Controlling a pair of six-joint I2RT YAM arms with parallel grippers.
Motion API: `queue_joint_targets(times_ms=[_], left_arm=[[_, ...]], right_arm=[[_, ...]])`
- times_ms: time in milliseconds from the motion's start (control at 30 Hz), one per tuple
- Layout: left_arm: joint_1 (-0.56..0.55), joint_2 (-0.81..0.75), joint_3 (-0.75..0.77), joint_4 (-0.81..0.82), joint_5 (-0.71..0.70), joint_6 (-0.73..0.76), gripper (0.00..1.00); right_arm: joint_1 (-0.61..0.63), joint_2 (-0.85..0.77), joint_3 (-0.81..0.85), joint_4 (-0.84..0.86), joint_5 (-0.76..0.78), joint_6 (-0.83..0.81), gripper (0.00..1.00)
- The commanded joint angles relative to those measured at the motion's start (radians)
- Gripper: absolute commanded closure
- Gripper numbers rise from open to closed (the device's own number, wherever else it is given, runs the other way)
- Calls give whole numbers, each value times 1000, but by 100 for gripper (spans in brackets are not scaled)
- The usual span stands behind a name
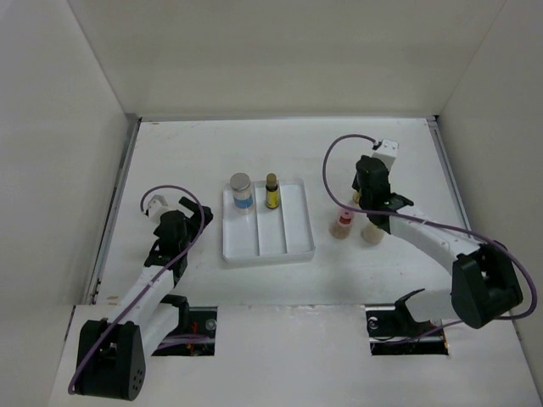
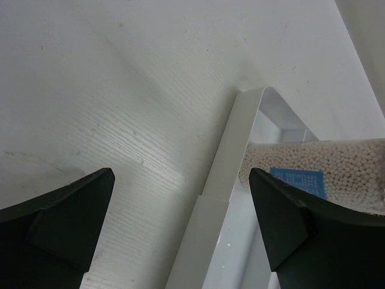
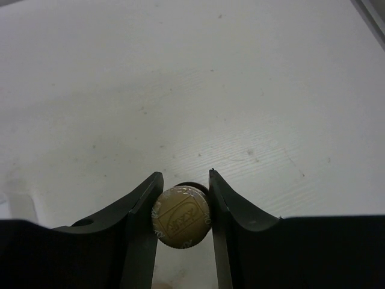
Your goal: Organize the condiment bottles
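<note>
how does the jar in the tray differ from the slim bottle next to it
The jar is wide and clear, with a grey lid and a blue label; the slim bottle is narrow and dark, with a tan cap and a yellow label. The jar stands in the left compartment of the tray, the slim bottle in the middle one. Both stand upright at the tray's far end.

Bottle cap [image 3: 180,215] looks matt, embossed; tray [image 2: 219,180] smooth plastic.

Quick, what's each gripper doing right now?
Left gripper: open, holding nothing.
Right gripper: shut on another tan-capped bottle.
</note>
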Motion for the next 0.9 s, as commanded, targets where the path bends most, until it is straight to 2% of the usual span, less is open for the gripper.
queue_joint_targets(times_ms=[0,400,667,867], left_arm=[[-5,-18,18,35,-13,-6,0],[5,-41,15,15,-12,-3,0],[-8,-18,15,29,-12,-5,0],[1,-23,6,32,-7,-1,0]], right_arm=[[84,-54,101,189,33,-92,74],[317,196,324,203,-85,-69,74],[382,322,381,203,-111,-43,73],[403,379,368,203,-79,-34,68]])
